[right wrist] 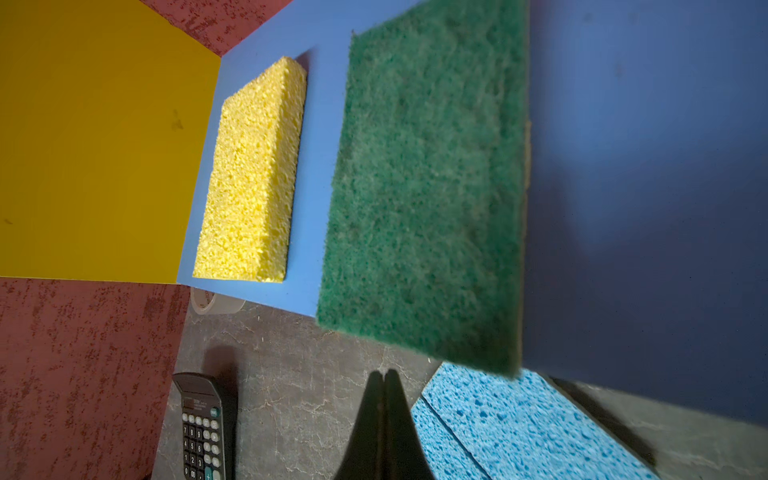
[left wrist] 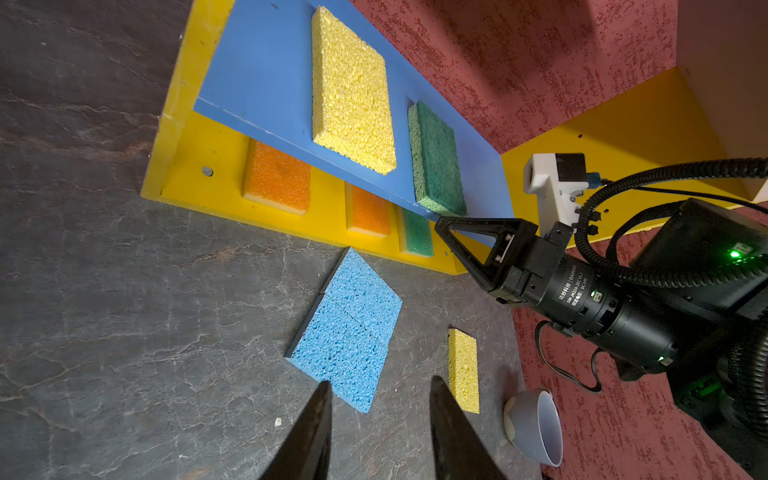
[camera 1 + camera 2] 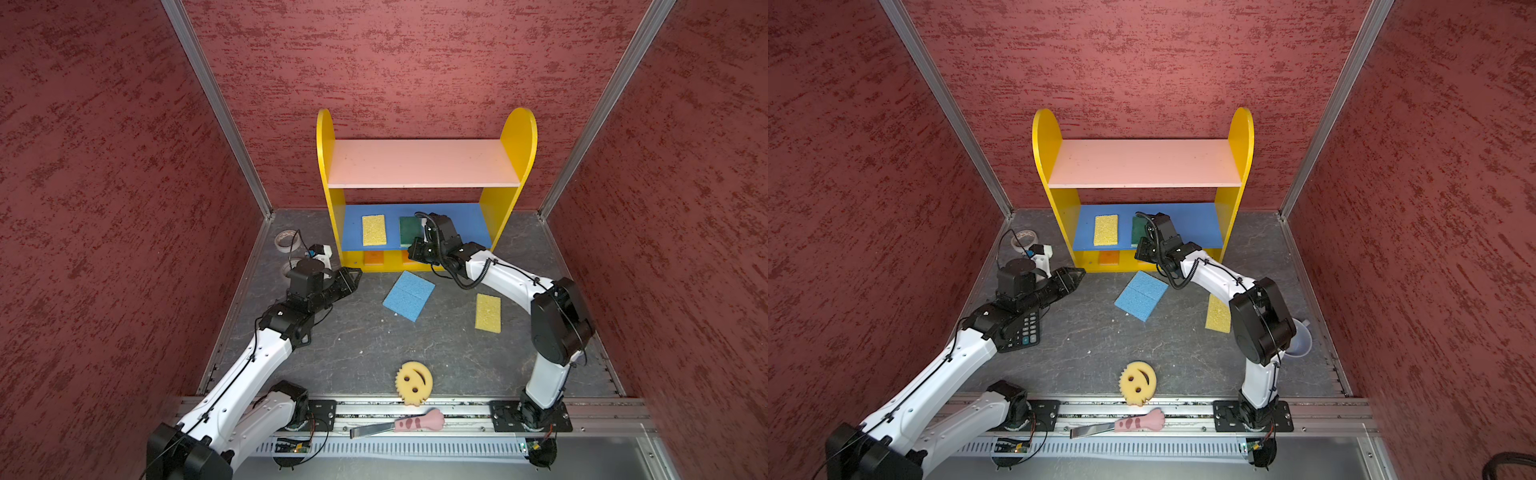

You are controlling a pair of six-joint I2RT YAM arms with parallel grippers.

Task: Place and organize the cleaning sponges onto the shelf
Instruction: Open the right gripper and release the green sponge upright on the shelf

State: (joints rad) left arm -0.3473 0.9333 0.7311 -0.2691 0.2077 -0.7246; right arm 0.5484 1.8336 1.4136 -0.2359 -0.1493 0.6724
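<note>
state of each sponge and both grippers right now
yellow porous rectangular sponge, flat on blue middle board of shelf
dark green scouring sponge, same board, at front edge
two orange foam sponges, on yellow base
lighter green sponge, on base too
two blue porous sponges, touching, on grey floor
second yellow sponge, flat on floor
round yellow smiley sponge, at floor's front edge, face up
left gripper, open, empty
right gripper, shut, empty

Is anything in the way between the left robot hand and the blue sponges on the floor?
No, nothing I can see. Only bare grey floor lies between the left gripper and the blue sponges. Its fingers stand apart, hold nothing and point towards the sponges.
</note>
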